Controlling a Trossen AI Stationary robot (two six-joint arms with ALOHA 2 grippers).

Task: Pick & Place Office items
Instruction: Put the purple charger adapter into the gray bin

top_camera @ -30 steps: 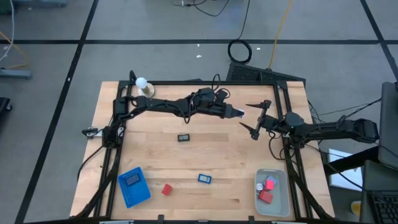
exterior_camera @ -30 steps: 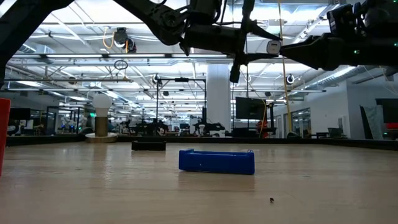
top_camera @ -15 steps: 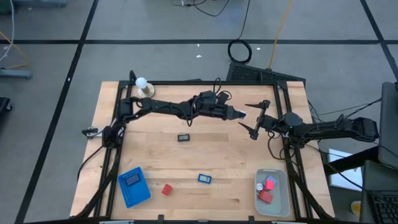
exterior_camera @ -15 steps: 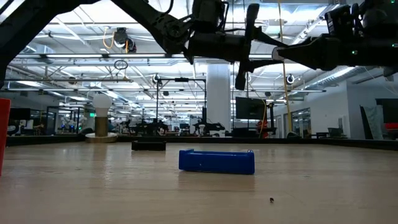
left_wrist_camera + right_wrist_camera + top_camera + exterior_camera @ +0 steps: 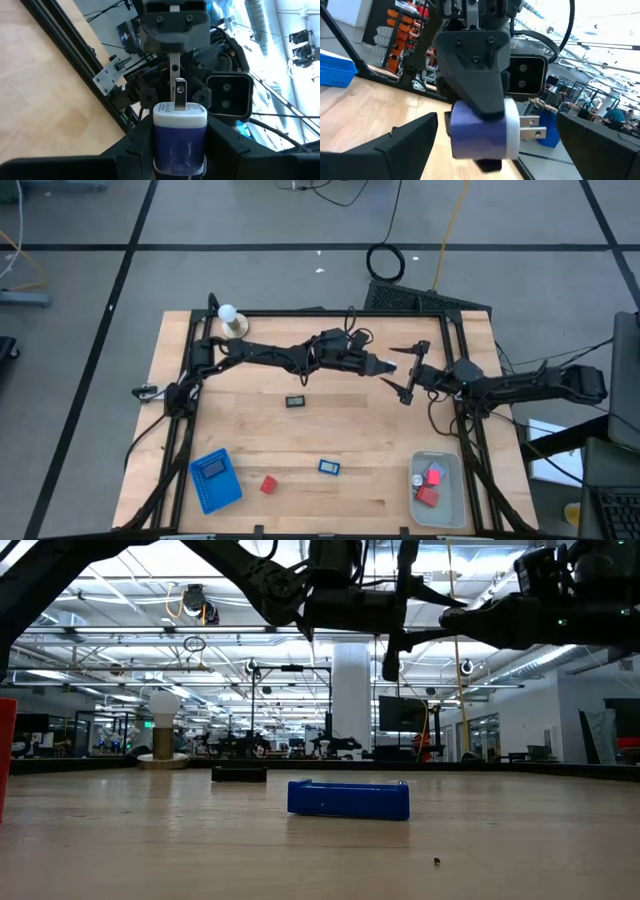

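Note:
My left gripper [image 5: 378,365] is high over the table's far middle, shut on a blue charger plug [image 5: 179,135] with a white end and metal prongs [image 5: 532,127]. My right gripper [image 5: 400,372] faces it from the right, open. Its fingers [image 5: 395,145] stand on either side of the plug's prong end and touch nothing. On the table lie a black piece [image 5: 296,401], a small blue piece [image 5: 329,467] and a red block [image 5: 268,484]. My left gripper pinches the plug's blue body [image 5: 177,147] between its two fingers [image 5: 137,145], one on each side. The fingers lie level and point toward the table's right. The plug is lifted clear of the table, its white pronged end sticking out past the fingertips.
A blue ribbed tray [image 5: 215,478] lies at the near left. A pale bin [image 5: 440,515] at the near right holds red blocks. A white ball on a tan base [image 5: 230,316] stands at the far left corner. A black frame [image 5: 330,313] rims the table.
My left gripper has edged toward the table's right with the plug. The plug's white end, in plain view a second ago, now stands between my right gripper's open fingers. Neither gripper's gap has changed.

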